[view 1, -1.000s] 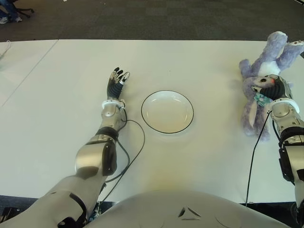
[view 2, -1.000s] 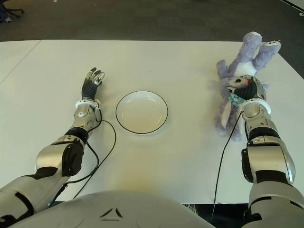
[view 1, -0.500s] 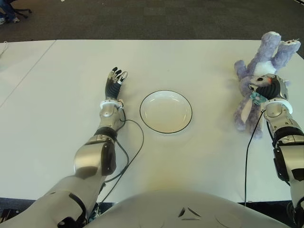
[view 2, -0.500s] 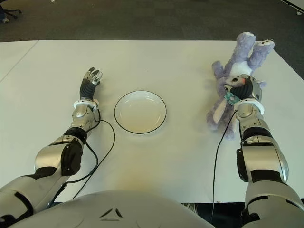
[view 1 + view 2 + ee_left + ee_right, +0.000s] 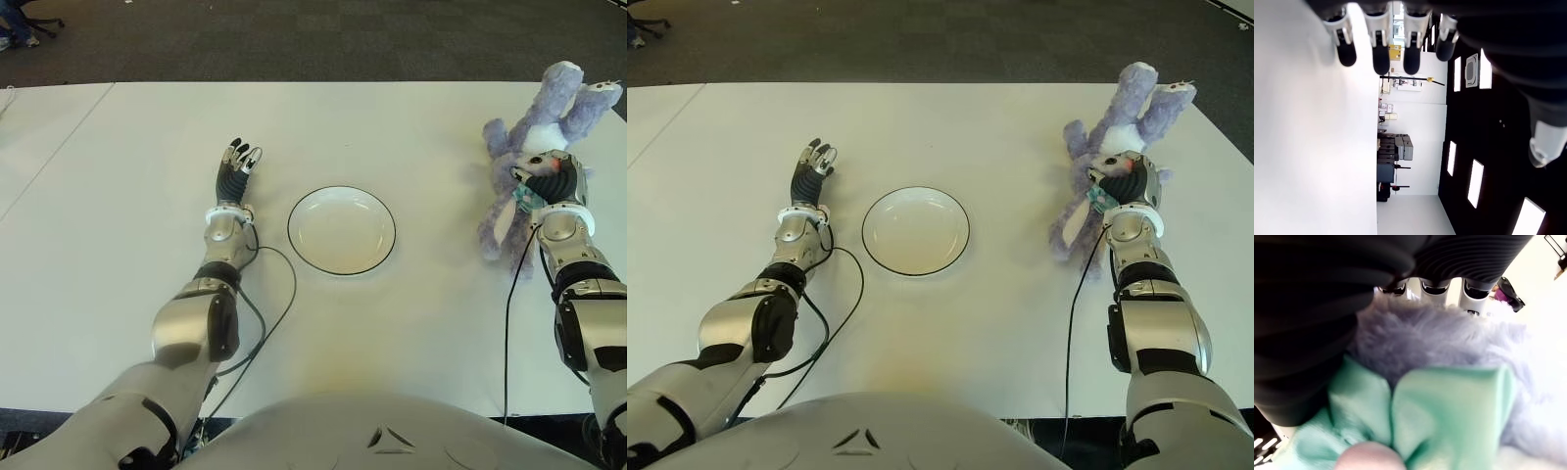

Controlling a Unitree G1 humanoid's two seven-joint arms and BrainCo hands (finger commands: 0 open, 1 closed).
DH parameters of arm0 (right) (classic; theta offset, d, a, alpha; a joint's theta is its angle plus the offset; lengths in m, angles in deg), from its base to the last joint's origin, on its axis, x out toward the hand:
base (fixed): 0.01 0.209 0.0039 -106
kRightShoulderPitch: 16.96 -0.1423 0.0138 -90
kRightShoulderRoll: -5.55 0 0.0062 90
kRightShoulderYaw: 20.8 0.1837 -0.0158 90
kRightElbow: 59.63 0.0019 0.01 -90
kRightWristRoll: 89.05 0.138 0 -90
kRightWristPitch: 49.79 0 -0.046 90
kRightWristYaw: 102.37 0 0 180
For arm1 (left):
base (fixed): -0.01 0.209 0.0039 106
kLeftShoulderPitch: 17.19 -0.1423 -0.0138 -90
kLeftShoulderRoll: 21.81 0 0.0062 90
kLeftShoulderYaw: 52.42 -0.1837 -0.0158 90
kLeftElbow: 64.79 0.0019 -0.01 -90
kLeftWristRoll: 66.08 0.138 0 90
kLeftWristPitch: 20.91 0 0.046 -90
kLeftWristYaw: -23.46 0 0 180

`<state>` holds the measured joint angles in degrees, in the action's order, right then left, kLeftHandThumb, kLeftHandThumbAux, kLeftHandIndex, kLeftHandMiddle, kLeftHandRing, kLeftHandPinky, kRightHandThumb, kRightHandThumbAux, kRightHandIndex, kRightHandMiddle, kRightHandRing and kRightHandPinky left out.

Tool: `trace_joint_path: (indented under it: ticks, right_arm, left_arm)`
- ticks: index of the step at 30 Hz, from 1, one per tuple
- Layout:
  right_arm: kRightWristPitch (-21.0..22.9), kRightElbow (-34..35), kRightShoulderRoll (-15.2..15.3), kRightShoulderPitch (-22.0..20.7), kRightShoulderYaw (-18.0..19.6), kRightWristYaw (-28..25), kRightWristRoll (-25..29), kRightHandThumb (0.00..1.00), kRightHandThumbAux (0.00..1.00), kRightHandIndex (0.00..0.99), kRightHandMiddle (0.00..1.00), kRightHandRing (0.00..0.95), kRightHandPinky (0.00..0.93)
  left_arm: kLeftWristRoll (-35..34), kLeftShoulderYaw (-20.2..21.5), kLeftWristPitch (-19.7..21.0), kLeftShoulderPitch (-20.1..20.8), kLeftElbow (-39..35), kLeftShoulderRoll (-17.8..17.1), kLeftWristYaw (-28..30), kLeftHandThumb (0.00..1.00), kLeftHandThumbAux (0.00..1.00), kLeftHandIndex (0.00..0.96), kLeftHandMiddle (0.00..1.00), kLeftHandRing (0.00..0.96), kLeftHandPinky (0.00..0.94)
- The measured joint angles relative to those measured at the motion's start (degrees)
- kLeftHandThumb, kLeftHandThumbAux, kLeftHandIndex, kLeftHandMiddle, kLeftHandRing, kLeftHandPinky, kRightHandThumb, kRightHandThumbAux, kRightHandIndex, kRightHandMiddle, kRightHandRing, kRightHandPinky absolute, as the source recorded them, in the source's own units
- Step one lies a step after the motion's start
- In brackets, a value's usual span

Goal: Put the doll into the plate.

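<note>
A purple plush rabbit doll (image 5: 549, 117) with a green bow (image 5: 1449, 406) lies at the table's right side, legs pointing to the far edge. My right hand (image 5: 549, 178) is curled over its neck, fingers wrapped into the fur (image 5: 1449, 333). The white plate (image 5: 342, 230) with a dark rim sits at the centre of the table, empty, well left of the doll. My left hand (image 5: 238, 162) shows to the left of the plate, fingers (image 5: 1376, 49) stretched out and holding nothing.
The white table (image 5: 411, 127) runs to a dark carpeted floor at the far edge. A black cable (image 5: 279, 294) loops on the table by my left forearm, near the plate's front left. Another cable (image 5: 511, 313) hangs from my right wrist.
My right hand has drawn the doll leftward, toward the plate, and slightly up. The left hand has not moved.
</note>
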<state>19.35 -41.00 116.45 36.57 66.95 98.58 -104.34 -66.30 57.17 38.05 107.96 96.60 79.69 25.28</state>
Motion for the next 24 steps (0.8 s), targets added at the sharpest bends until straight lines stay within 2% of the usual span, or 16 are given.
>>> trace_joint_path:
  ticks: [8, 14, 24]
  right_arm:
    - [-3.01, 4.65, -2.2, 1.1, 1.59, -1.63, 2.18, 0.74, 0.708, 0.44, 0.818, 0.822, 0.833]
    - [-5.16, 10.8, -3.95, 2.71, 1.82, -2.42, 2.43, 0.736, 0.707, 0.44, 0.821, 0.824, 0.839]
    - [-8.64, 22.77, -4.15, 4.87, 2.57, -0.78, 0.6, 0.728, 0.708, 0.44, 0.835, 0.837, 0.851]
  left_arm:
    - [-0.32, 0.05, -0.02, 0.01, -0.01, -0.05, 0.01, 0.0, 0.487, 0.102, 0.135, 0.121, 0.104]
    - [-0.34, 0.04, -0.03, 0.03, -0.05, -0.05, 0.01, 0.0, 0.49, 0.095, 0.132, 0.12, 0.101]
    - [-0.36, 0.04, -0.15, 0.05, -0.08, -0.04, 0.01, 0.0, 0.498, 0.094, 0.135, 0.123, 0.096]
